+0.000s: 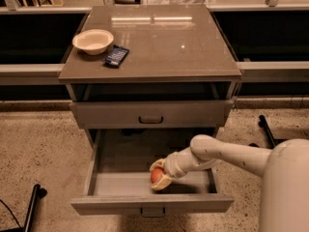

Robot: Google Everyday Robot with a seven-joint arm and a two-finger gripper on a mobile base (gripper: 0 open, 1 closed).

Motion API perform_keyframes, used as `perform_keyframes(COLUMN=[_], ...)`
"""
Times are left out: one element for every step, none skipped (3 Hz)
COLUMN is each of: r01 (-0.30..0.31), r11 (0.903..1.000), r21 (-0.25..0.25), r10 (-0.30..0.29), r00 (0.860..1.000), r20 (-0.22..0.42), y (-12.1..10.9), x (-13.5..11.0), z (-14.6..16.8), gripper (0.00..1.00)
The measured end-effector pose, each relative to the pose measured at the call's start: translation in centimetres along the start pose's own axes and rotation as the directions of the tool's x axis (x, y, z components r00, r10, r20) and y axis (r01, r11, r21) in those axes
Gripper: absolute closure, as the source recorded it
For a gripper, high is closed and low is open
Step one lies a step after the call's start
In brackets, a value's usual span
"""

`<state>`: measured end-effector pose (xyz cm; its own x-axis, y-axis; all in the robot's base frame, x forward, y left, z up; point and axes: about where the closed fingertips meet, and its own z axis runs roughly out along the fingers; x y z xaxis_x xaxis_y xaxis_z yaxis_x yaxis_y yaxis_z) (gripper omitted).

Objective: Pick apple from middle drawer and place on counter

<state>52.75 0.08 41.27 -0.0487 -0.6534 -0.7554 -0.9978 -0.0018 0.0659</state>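
Note:
The middle drawer (111, 190) is pulled open at the bottom of the cabinet. The red-orange apple (155, 176) sits inside it, right of centre near the front. My gripper (158, 174) reaches in from the right and its cream fingers (161, 183) are closed around the apple, one above and one below. The apple rests low in the drawer. The glossy grey-brown counter (164, 47) is the top of the cabinet, above.
A cream bowl (92, 41) and a dark blue packet (116, 56) lie at the counter's left. A closed grey drawer front (150, 114) sits just above the open drawer. My arm (231, 154) comes in from the lower right. A black leg (32, 208) stands on the floor at left.

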Motion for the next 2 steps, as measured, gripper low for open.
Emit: perform_keyframes(r01=[0.097,0.192], r11=[0.9917,0.9696], r21=[0.085,0.152], r10=[-0.103,-0.214], r00=[0.992,0.966], r20=[0.072,0.143], y=[-1.4,-4.1], x=[-5.2,-14.2], z=[-7.3,-19.3], gripper=[1.00,1.00])
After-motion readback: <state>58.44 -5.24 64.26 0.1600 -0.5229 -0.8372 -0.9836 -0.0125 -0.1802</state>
